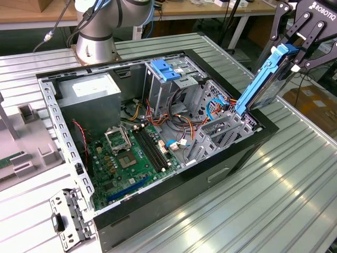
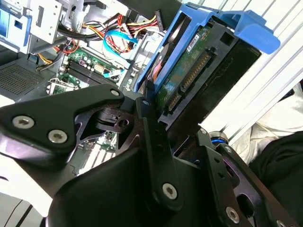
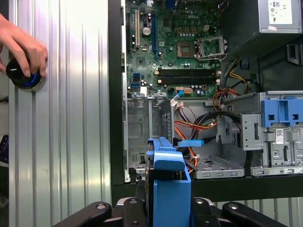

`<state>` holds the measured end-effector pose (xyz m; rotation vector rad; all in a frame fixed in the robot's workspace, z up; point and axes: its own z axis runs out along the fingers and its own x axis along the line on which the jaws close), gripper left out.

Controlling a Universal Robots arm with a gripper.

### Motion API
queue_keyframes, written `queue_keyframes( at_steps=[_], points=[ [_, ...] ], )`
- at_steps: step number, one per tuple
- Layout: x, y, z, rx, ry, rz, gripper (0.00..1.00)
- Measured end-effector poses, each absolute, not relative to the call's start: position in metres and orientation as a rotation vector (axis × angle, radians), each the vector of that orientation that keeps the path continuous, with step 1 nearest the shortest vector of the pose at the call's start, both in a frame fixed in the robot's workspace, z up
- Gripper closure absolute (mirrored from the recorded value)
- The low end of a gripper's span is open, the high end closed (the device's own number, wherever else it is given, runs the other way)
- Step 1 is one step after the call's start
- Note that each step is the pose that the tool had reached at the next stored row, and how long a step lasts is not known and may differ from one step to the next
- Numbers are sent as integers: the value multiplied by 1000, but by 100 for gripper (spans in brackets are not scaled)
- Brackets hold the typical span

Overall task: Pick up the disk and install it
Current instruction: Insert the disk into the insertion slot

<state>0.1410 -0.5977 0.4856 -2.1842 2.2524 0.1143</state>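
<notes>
Second wrist view is catching the nearest things first: the claw point(image 2: 177, 118) is clamping the disk point(image 2: 199, 71) by its near end, a black finger pressing on either side. The disk is reaching straight out ahead of the claw, its long axis running away from the fingers and nearly straight down toward the open computer case point(image 1: 210, 174).

The disk is showing a bright blue plastic carrier frame along its edges, with a flared blue tab at one end. Its exposed face is carrying a green circuit board and a row of connector pins, and the body beneath is looking dark and metallic.

In the first wrist view the disk is appearing edge-on, lining up roughly with the empty grey drive cage point(image 3: 142, 137) beyond it. The exterior view is showing the disk hanging nearly straight down, its upper end in the claw and its lower end at the case rim, just above that cage on the exterior view's right. Whether the lower end is touching the cage I cannot tell; it is not seated in it.

Farther in, the motherboard point(image 1: 131, 153) is lying flat on the case floor. Beyond it a blue latch point(image 1: 167, 69) is sitting atop another metal cage, and the grey power-supply box point(image 1: 89, 97) is filling the far corner.

In the first wrist view, a person's hand point(image 3: 23, 45) is resting on a round black knob point(image 3: 21, 75) on the ribbed metal surface point(image 1: 284, 190).
</notes>
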Motion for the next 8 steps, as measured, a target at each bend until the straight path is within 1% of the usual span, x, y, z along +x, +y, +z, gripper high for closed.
queue_keyframes(
  at_steps=[8],
  points=[
    [133,-601,484,-2184,2252,114,64]
  ],
)
